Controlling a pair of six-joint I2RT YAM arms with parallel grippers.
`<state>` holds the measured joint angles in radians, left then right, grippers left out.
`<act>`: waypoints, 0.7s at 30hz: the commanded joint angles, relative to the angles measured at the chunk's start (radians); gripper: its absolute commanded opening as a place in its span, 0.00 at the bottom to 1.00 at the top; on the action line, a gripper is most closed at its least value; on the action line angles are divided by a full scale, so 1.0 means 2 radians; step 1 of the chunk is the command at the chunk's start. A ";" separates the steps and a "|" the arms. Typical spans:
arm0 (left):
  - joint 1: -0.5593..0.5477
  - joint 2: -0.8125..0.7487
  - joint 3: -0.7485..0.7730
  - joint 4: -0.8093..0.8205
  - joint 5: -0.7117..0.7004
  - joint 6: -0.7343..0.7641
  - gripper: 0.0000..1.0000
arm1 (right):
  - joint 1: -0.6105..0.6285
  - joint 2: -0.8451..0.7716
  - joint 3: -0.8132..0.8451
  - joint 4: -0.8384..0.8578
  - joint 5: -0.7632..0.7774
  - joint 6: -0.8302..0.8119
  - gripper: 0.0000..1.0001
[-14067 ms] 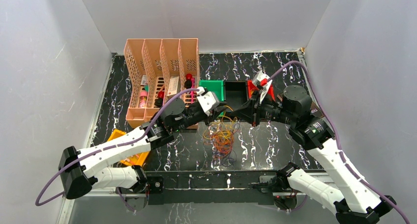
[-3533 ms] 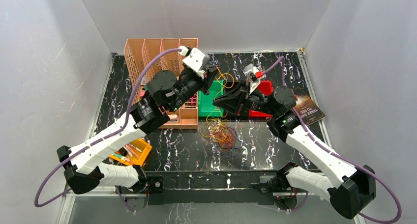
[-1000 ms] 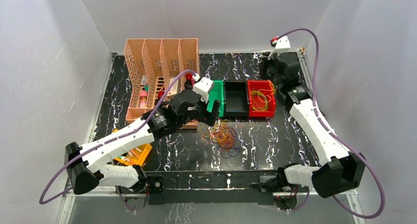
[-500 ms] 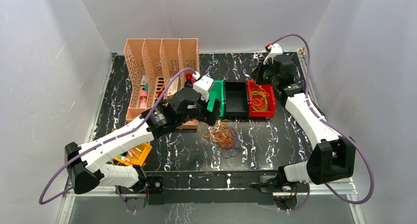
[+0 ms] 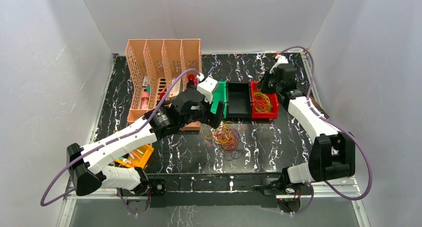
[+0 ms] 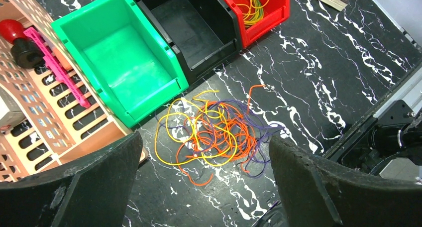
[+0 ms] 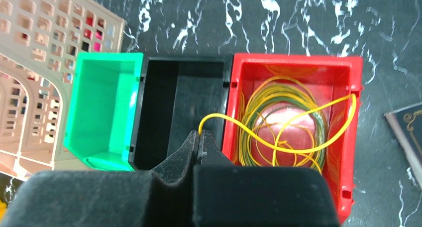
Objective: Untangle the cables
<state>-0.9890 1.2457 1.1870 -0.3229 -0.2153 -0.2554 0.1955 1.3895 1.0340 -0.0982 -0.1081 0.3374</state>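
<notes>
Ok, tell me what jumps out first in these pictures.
A bright tangle of cables, orange, yellow and purple, lies on the black table before the green bin, under the open left gripper. The shut right gripper pinches a yellow cable trailing from the red bin's coils.

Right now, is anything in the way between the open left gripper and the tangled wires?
No, nothing visible. The left gripper hangs open above the cables on the table; the green bin sits off to the side.
</notes>
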 commanded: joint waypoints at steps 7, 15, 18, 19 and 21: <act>0.003 0.014 0.014 -0.014 0.030 0.014 0.98 | -0.008 0.032 -0.035 0.047 -0.011 0.010 0.00; 0.003 0.020 0.014 -0.027 0.012 0.019 0.98 | -0.008 0.072 -0.027 0.021 0.025 0.003 0.00; 0.003 0.024 0.016 -0.031 0.005 0.020 0.98 | -0.008 0.079 -0.029 0.021 0.038 0.003 0.00; 0.003 0.025 0.016 -0.032 0.005 0.020 0.98 | -0.008 0.080 -0.028 0.020 0.043 0.003 0.00; 0.003 0.028 0.016 -0.033 0.007 0.020 0.98 | -0.008 0.085 -0.028 0.018 0.051 0.001 0.00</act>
<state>-0.9890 1.2915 1.1870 -0.3599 -0.1883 -0.2276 0.1844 1.5490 0.9588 -0.0772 -0.0586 0.3439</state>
